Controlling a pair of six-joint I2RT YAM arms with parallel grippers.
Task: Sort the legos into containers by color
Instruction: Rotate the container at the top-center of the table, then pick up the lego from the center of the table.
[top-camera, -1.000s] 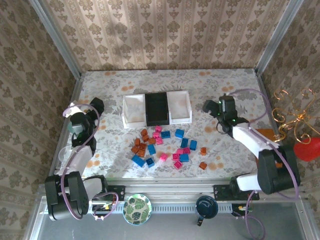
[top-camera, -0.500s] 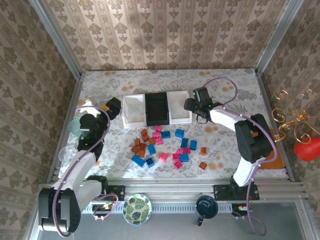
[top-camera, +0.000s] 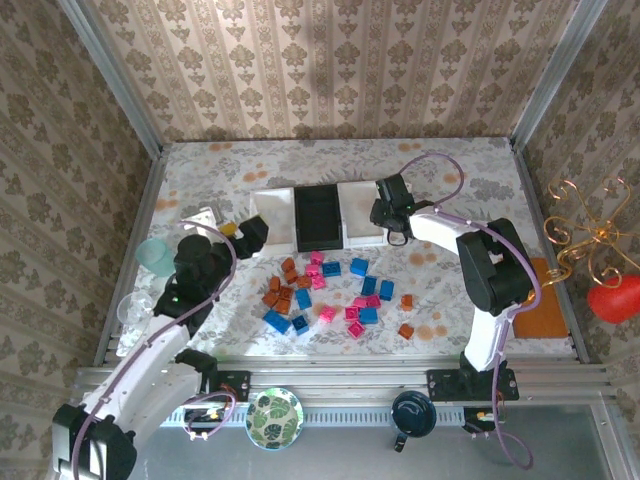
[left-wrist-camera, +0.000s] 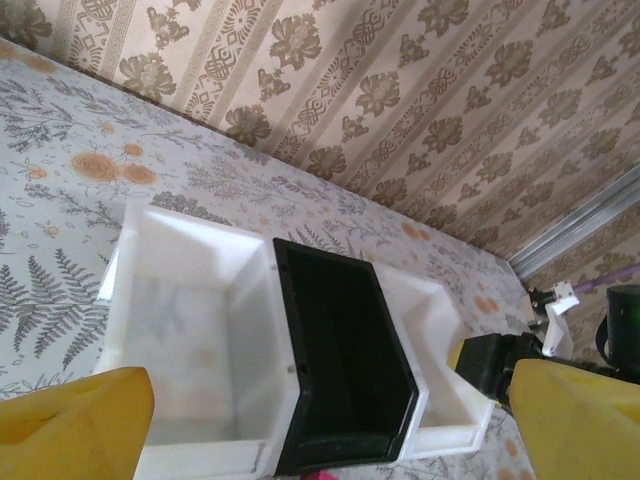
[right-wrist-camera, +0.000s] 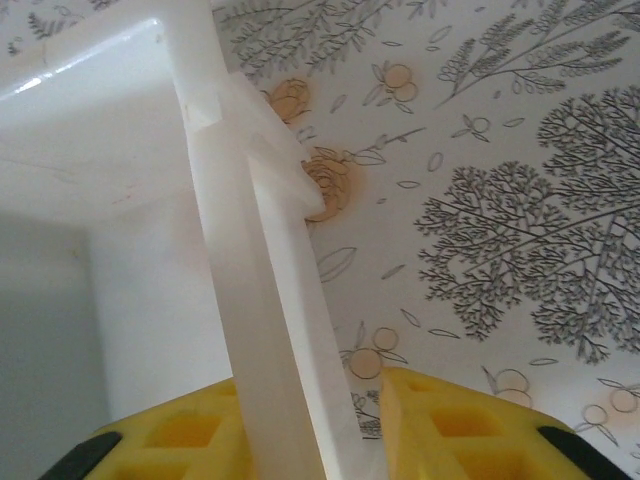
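Thin glossy tray wall (right-wrist-camera: 268, 300) between ribbed yellow pads (right-wrist-camera: 460, 432)

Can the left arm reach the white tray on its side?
Probably yes. Its open pincer is right next to the left tray, pointing at it, and nothing lies between them.
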